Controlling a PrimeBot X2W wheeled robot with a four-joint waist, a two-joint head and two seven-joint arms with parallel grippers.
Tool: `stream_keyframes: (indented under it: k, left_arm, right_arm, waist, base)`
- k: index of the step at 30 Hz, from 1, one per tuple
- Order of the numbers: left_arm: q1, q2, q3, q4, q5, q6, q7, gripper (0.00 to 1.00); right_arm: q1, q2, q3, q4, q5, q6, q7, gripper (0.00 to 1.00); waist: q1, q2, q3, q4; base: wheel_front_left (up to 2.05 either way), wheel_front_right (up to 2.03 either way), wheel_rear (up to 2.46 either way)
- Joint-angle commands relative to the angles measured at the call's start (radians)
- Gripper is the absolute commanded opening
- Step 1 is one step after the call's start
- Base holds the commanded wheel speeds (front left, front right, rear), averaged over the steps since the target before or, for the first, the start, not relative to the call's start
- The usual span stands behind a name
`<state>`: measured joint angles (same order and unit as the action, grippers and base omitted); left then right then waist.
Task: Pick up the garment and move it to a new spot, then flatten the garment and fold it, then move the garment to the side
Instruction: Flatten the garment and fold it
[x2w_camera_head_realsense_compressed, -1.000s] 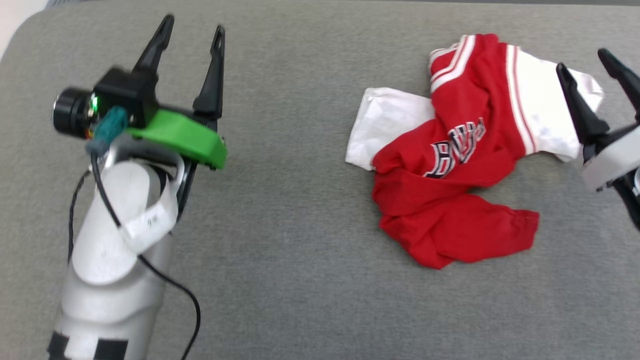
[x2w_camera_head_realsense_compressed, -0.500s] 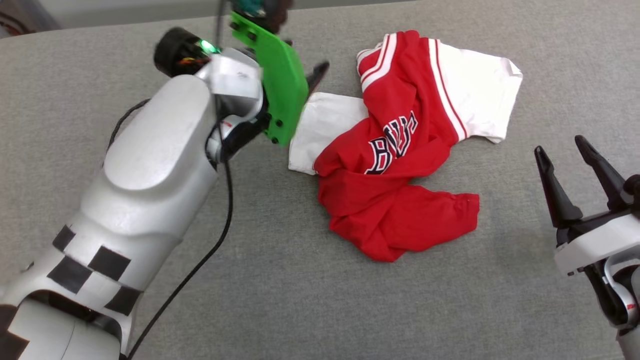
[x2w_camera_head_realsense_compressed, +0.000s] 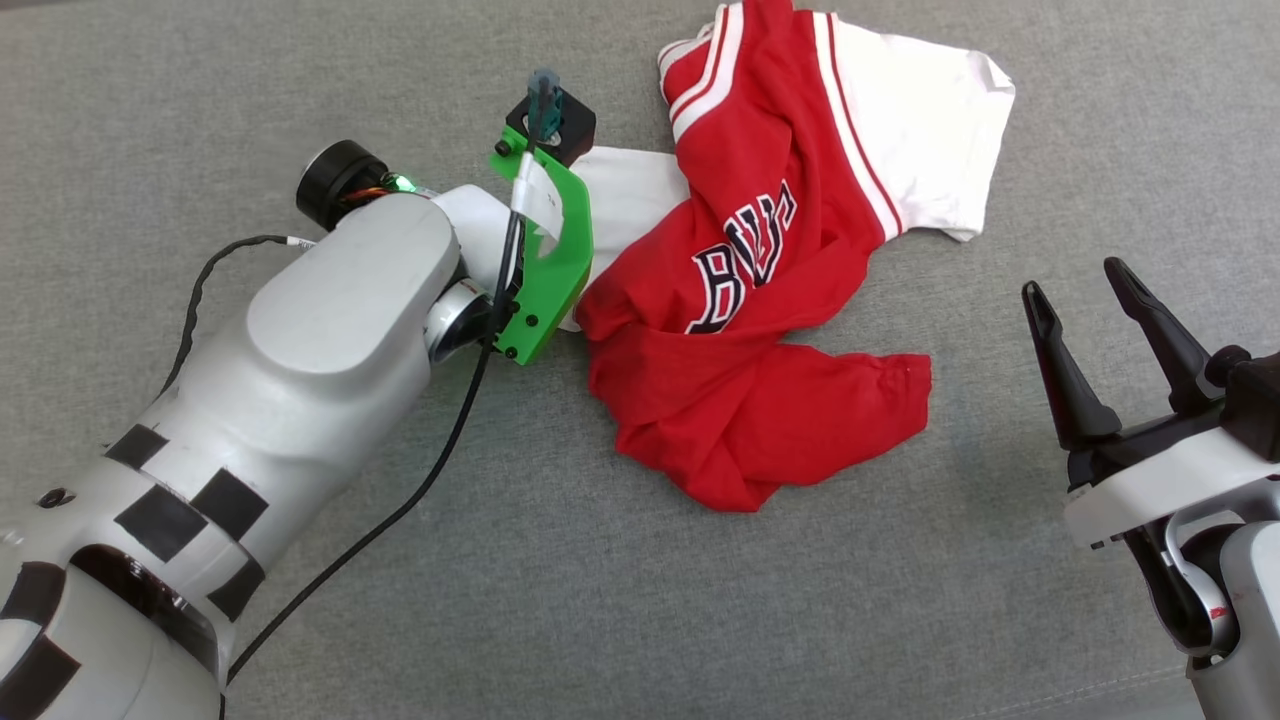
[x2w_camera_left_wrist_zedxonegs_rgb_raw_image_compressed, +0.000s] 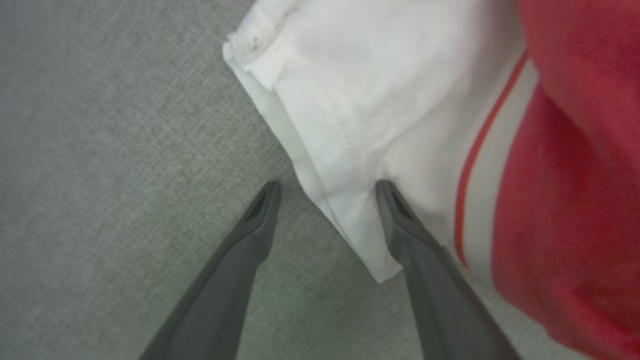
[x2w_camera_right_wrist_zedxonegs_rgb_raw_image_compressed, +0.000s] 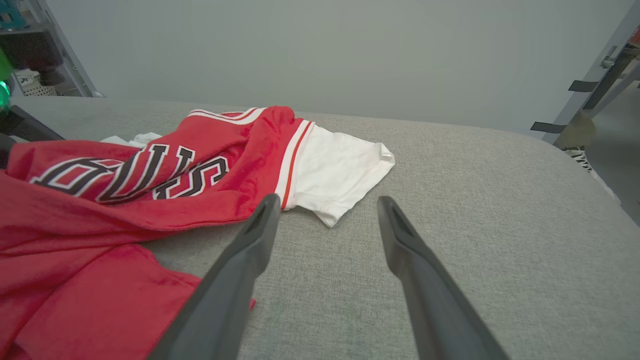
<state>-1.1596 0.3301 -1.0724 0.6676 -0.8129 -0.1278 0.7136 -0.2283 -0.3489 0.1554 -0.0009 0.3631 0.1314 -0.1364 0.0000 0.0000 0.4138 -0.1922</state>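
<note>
The left arm (x2w_camera_head_realsense_compressed: 300, 360) reaches forward and inward across the body, wrist bent over with its green mount (x2w_camera_head_realsense_compressed: 548, 270) on top; the left gripper (x2w_camera_left_wrist_zedxonegs_rgb_raw_image_compressed: 326, 185) points down, jaws spread wide and empty. The right gripper (x2w_camera_head_realsense_compressed: 1072, 278) sits low at the right, fingers (x2w_camera_head_realsense_compressed: 1060, 370) angled up and forward, jaws equally wide, holding nothing

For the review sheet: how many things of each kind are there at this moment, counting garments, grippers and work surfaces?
Garments: 1, the red and white jersey T-shirt, crumpled.
Grippers: 2, the left gripper and the right gripper, both open.
Surfaces: 1, the grey padded surface.
Total: 4.
</note>
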Motion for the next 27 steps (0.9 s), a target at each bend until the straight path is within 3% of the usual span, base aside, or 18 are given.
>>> stream_keyframes:
  k: [1, 5, 6, 7, 11, 12, 16, 21, 27]
  left_arm:
    - [-0.003, 0.006, -0.029, 0.010, -0.014, -0.003, 0.010, 1.00]
    - [0.007, 0.023, -0.124, 0.010, -0.038, -0.003, 0.016, 1.00]
    - [0.005, 0.025, -0.129, 0.011, -0.049, -0.003, -0.004, 0.28]
    - [0.003, 0.025, -0.132, 0.012, -0.057, -0.003, -0.023, 0.00]
    - [-0.014, 0.041, -0.127, -0.011, -0.095, -0.003, -0.148, 0.00]
    - [-0.028, 0.057, -0.112, -0.020, -0.101, -0.003, -0.227, 0.00]
    - [-0.023, 0.110, -0.084, -0.049, -0.120, -0.003, -0.345, 0.00]
    - [0.030, 0.193, -0.046, -0.107, -0.153, 0.001, -0.426, 0.00]
    - [0.151, 0.309, -0.018, -0.198, -0.178, 0.067, -0.493, 0.00]
  right_arm:
    - [-0.017, 0.005, 0.004, -0.001, -0.011, -0.001, -0.006, 1.00]
    - [-0.030, 0.006, 0.013, 0.010, -0.016, -0.001, -0.012, 1.00]
    - [-0.034, 0.006, 0.013, 0.013, -0.017, -0.001, -0.013, 1.00]
    - [-0.035, 0.005, 0.012, 0.016, -0.018, -0.001, -0.014, 1.00]
    - [-0.032, -0.001, 0.009, 0.029, -0.020, -0.001, -0.015, 1.00]
    - [-0.021, -0.005, 0.000, 0.034, -0.020, -0.001, -0.014, 1.00]
    - [0.015, -0.012, -0.025, 0.039, -0.021, -0.001, -0.007, 1.00]
    - [0.062, -0.016, -0.059, 0.030, -0.021, -0.001, 0.007, 1.00]
    - [0.107, -0.012, -0.084, 0.019, -0.023, -0.001, 0.025, 1.00]
  waist:
    - [0.0000, 0.0000, 0.024, -0.017]
    - [0.0000, 0.0000, 0.033, -0.016]
    - [0.0000, 0.0000, 0.033, -0.012]
    - [0.0000, 0.0000, 0.030, -0.007]
    - [0.0000, 0.0000, -0.003, 0.020]
    - [0.0000, 0.0000, -0.026, 0.039]
    - [0.0000, 0.0000, -0.074, 0.079]
    - [0.0000, 0.0000, -0.118, 0.128]
    - [0.0000, 0.0000, -0.152, 0.164]
  base:
    - [0.00, 0.00, 0.00]
    - [0.00, 0.00, 0.00]
    - [0.00, 0.00, 0.00]
    - [0.00, 0.00, 0.00]
    - [0.00, 0.00, 0.00]
    - [0.00, 0.00, 0.00]
    - [0.00, 0.00, 0.00]
    - [0.00, 0.00, 0.00]
    - [0.00, 0.00, 0.00]
